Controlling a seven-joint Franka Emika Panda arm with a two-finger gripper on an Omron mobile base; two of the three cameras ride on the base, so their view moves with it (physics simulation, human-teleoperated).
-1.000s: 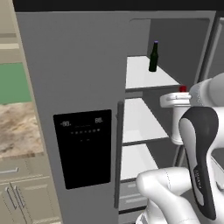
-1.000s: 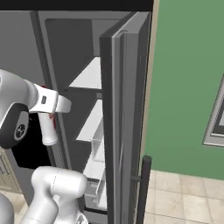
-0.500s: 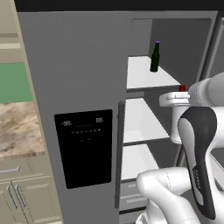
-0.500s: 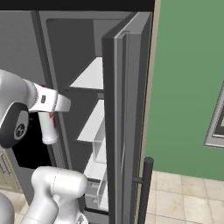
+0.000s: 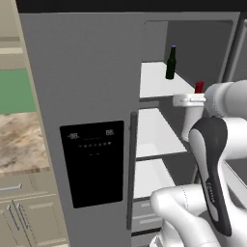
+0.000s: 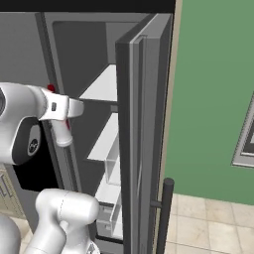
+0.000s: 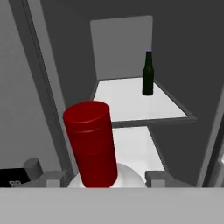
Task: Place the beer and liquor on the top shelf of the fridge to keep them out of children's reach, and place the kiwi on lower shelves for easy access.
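Fridge [image 5: 87,96] sat on your left with its right compartment open, and the beer [image 5: 170,63] was already standing upright on the top shelf [image 5: 154,79], toward the back. Just right of the shelf's front edge you had the liquor [image 5: 190,120] hanging upright in the gripper [image 5: 189,100], roughly level with the shelf edge and not yet over it.

The liquor looked like glass: rigid, smooth, likely slippery and breakable, and bottom-heavy since most of the body hung below the grip. The shoulder of the white body under the red cap was the place to hold, and that was where you had it.

In the hand view the red cap [image 7: 91,142] rose between the two fingers [image 7: 52,178], which sat one on each side of the white body, clamped on the bottle. The beer [image 7: 148,73] stood well apart ahead.
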